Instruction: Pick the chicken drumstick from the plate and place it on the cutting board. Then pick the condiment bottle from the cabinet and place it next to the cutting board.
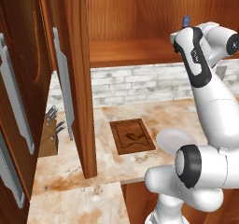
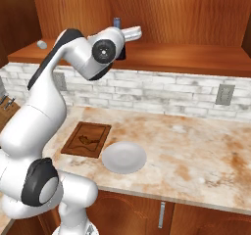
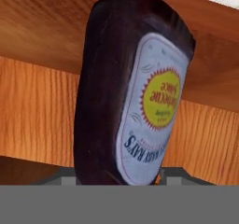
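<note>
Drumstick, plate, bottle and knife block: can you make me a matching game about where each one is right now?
Things:
1. drumstick
2. plate
3. bottle
4. knife block

Places:
A. up in the gripper
B. bare, on the counter beside the board
C. on the board
D. on the counter, behind the open cabinet door

Pairs: 1-C, 2-B, 3-A, 4-D

Dark condiment bottle [image 3: 107, 92] — pale label, yellow-red sunburst; blue cap.
</note>
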Motion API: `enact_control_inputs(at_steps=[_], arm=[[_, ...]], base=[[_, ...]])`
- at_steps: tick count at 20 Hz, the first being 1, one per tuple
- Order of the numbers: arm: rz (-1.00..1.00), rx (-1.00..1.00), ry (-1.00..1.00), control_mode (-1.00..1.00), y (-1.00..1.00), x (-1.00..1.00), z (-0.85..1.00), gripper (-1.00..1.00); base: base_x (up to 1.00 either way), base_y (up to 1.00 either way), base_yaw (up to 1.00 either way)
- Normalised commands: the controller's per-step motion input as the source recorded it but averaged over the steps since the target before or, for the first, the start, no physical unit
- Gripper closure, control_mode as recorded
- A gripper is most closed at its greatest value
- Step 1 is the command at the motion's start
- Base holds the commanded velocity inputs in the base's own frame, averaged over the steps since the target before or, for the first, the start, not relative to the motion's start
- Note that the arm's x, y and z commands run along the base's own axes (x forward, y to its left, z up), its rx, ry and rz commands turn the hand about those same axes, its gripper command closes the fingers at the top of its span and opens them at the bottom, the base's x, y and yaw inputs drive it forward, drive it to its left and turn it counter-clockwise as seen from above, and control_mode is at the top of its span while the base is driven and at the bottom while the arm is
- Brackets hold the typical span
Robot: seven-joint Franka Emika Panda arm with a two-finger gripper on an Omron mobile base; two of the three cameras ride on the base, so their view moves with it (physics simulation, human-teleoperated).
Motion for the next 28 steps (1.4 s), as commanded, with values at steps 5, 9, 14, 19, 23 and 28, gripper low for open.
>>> enact_control_inputs(at_steps=[5,9,14,19,23,28], arm=[[0.00,0.03,0.00,-1.00,0.08,-0.24,0.00,1.00],[0.00,0.02,0.02,-1.00,0.09,-0.26,0.01,1.00],[0.00,0.01,0.04,-1.00,0.10,-0.28,0.03,1.00],[0.00,0.01,0.05,-1.00,0.11,-0.28,0.04,1.00],[0.00,0.02,0.07,-1.00,0.11,-0.27,0.02,1.00],[0.00,0.03,0.06,-1.00,0.12,-0.26,0.01,1.00]], base=[[0.00,0.00,0.00],[0.00,0.00,0.00],[0.00,0.00,0.00],[0.00,0.00,0.00],[0.00,0.00,0.00],[0.00,0.00,0.00]])
